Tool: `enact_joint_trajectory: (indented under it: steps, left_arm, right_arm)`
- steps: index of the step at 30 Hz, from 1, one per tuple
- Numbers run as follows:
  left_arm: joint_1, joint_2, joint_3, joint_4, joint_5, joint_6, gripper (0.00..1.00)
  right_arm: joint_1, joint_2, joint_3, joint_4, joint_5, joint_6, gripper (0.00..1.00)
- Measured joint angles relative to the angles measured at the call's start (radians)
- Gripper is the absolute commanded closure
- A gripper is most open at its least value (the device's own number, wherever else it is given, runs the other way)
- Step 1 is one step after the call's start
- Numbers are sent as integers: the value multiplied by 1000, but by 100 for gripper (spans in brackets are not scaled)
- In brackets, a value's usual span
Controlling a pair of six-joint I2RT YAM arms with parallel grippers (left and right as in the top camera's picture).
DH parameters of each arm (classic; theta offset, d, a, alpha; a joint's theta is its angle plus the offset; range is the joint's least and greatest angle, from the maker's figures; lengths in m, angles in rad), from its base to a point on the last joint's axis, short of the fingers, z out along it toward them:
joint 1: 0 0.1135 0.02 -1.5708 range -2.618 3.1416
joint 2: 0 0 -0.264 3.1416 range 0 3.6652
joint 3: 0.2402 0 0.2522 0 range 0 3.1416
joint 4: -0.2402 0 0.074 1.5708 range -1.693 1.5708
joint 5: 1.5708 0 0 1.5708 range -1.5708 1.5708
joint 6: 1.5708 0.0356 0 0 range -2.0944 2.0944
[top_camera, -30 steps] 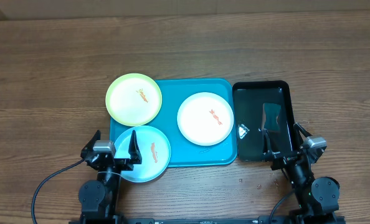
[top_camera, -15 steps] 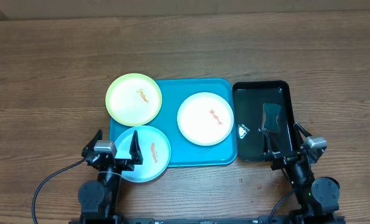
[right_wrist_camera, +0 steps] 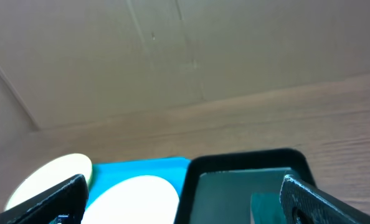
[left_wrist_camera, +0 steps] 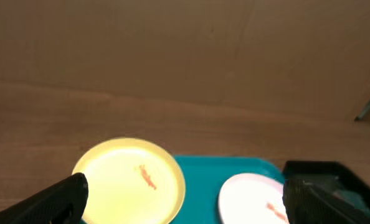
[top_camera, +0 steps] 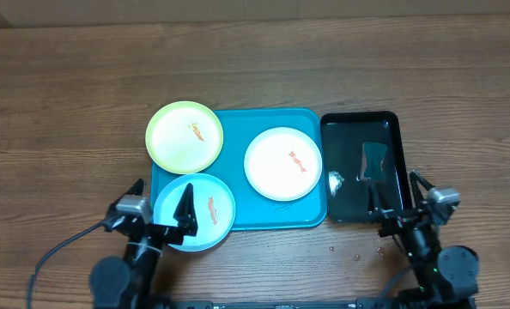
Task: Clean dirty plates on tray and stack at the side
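Turquoise rectangular tray [top_camera: 264,215] carries smooth round plates [top_camera: 282,163] on woodgrain table [top_camera: 66,86].

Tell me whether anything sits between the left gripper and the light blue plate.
Nothing visible does. The left gripper stands open at the near left edge of the light blue plate, one finger overlapping its rim in the overhead view. The yellow-green plate lies beyond, not between them.

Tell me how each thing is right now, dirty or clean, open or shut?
white plate, dirty, flat on the turquoise tray
yellow-green plate, dirty, overhanging the tray's far corner
light blue plate, dirty, overhanging the tray's near edge
left tool, open, empty
right tool, open, empty
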Motion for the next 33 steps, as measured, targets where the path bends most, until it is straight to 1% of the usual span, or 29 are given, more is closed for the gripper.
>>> enact_joint_trajectory:
  steps: [3, 6, 11, 15, 16, 18, 21, 22, 24, 25, 26, 27, 29, 31, 33]
  left_arm:
    - [0, 102, 145, -109, 18, 0, 0]
    - [0, 265, 306, -244, 50, 23, 0]
    - [0, 595, 602, -526, 98, 72, 0]
    - [0, 884, 856, -777, 135, 101, 0]
    - [0, 930, 891, -806, 141, 104, 0]
    - [0, 1046, 964, -837, 159, 103, 0]
    - [0, 1167, 999, -862, 202, 100, 0]
    - [0, 1198, 1001, -865, 220, 99, 4]
    - [0, 1262, 1002, -868, 256, 84, 41]
    - [0, 1287, 1002, -869, 268, 77, 54]
    - [-2, 1315, 1002, -868, 277, 72, 60]
    - [-5, 1336, 1002, -867, 285, 69, 67]
    - [-21, 1380, 1003, -864, 291, 60, 66]
    - [-48, 1415, 1003, -858, 282, 44, 60]
    - [-97, 1458, 1003, -835, 243, 14, 57]
  right_arm:
    - [0, 60, 117, -58, 0, 11, 0]
    - [0, 175, 254, -138, 0, 17, 0]
    - [0, 451, 521, -333, 0, 15, 0]
    - [0, 726, 784, -592, 0, 1, 0]
    - [0, 771, 827, -634, 0, 1, 0]
    - [0, 913, 954, -773, -1, -2, 0]
    - [0, 1094, 1109, -933, -3, -5, 0]
    - [0, 1142, 1151, -969, -6, -5, 0]
    - [0, 1229, 1210, -1017, -7, -5, 2]
    - [0, 1255, 1220, -1023, -7, -6, 5]
    - [0, 1280, 1222, -1025, -7, -6, 8]
    - [0, 1311, 1222, -1035, -7, -6, 14]
    - [0, 1339, 1222, -1041, -7, -4, 19]
    - [0, 1383, 1222, -1051, -7, -8, 21]
    - [0, 1447, 1222, -1054, -7, -8, 23]
